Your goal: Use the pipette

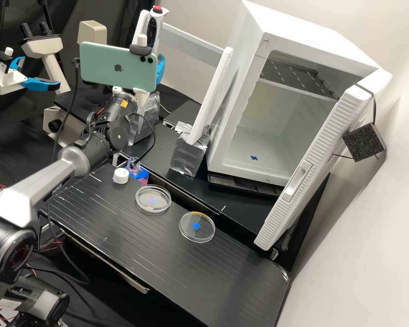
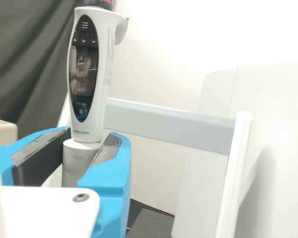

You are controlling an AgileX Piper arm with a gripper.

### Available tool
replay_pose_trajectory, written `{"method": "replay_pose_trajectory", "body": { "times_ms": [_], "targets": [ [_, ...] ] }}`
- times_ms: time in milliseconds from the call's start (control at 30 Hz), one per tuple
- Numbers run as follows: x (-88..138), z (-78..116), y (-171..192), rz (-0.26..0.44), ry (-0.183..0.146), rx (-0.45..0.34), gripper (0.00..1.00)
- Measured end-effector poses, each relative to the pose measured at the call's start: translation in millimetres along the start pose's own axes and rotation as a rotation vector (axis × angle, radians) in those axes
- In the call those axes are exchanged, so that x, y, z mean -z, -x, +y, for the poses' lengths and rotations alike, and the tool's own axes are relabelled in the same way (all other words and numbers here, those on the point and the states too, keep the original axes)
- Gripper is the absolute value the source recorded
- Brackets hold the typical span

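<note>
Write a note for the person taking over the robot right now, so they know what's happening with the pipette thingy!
Hand: the hand is at the lower body of the pipette; it grips it.
Where: the pipette is upright. The small bottle is by the bench's back edge, the white cap beside it. Two round dishes, one nearer the bottle, the other farther.
Done: the hand is at the pipette; the cap looks off the bottle.
Left: probably setting the pipette back on its stand, then letting go. Pipette still to go to its stand.
</note>
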Motion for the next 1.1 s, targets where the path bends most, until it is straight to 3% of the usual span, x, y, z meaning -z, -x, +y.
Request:
{"method": "replay_pose_trajectory", "body": {
  "times_ms": [100, 567, 767, 933, 967, 1000, 1100],
  "targets": [
    [6.0, 4.9, -15.6, -0.021, 0.034, 0.011, 0.0],
    [-8.0, 2.4, -74.4, -0.186, 0.03, 0.051, 0.0],
    [-9.3, 6.2, -84.6, -0.2, 0.031, 0.039, 0.0],
    [-9.0, 16.6, -91.7, -0.253, -0.026, 0.039, 0.0],
    [-10.9, 18.2, -91.5, -0.269, -0.074, 0.059, 0.0],
    [-13.0, 16.8, -91.0, -0.274, -0.058, 0.086, 0.0],
    [-13.7, 6.1, -89.6, -0.242, -0.088, 0.169, 0.0]
  ]
}}
